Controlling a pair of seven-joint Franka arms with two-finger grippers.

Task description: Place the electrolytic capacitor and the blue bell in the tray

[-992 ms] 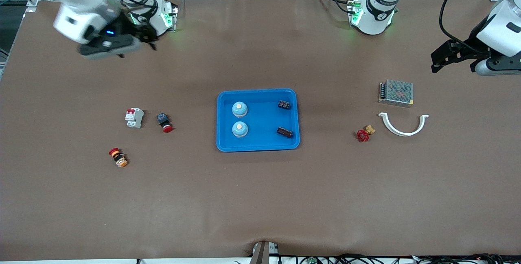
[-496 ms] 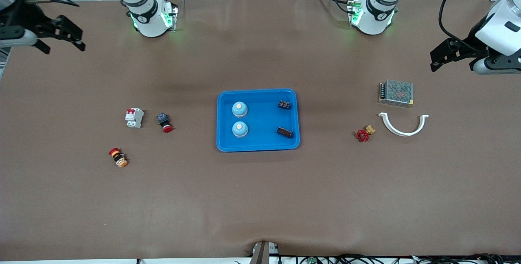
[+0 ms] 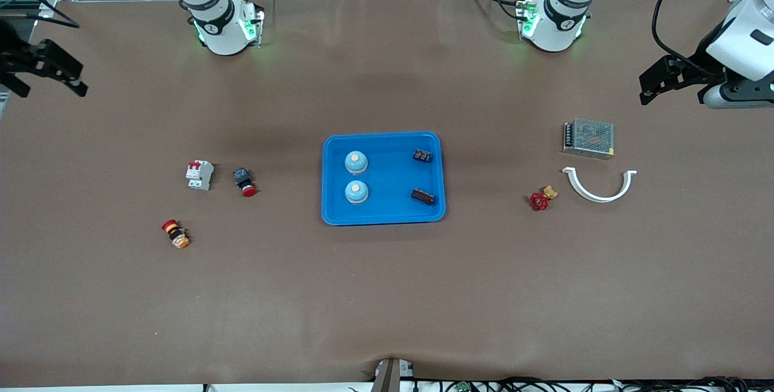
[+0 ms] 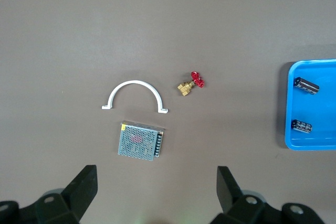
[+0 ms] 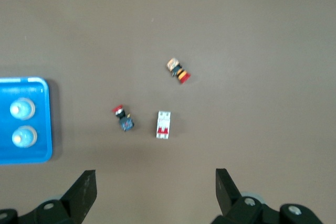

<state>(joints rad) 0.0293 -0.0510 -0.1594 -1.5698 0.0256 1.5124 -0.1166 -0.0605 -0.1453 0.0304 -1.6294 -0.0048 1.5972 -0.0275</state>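
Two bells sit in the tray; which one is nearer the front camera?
The bell level with the brown capacitor; the other bell sits farther up the tray.

Even overhead light, soft shadows, right wrist view slightly blurred.

Open table around tray

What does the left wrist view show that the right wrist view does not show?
Only the left wrist view: the metal box, white curved clip, red valve and two dark capacitors. Only the right wrist view: two blue bells, the white breaker and two red push buttons. Both share the blue tray and the brown table.
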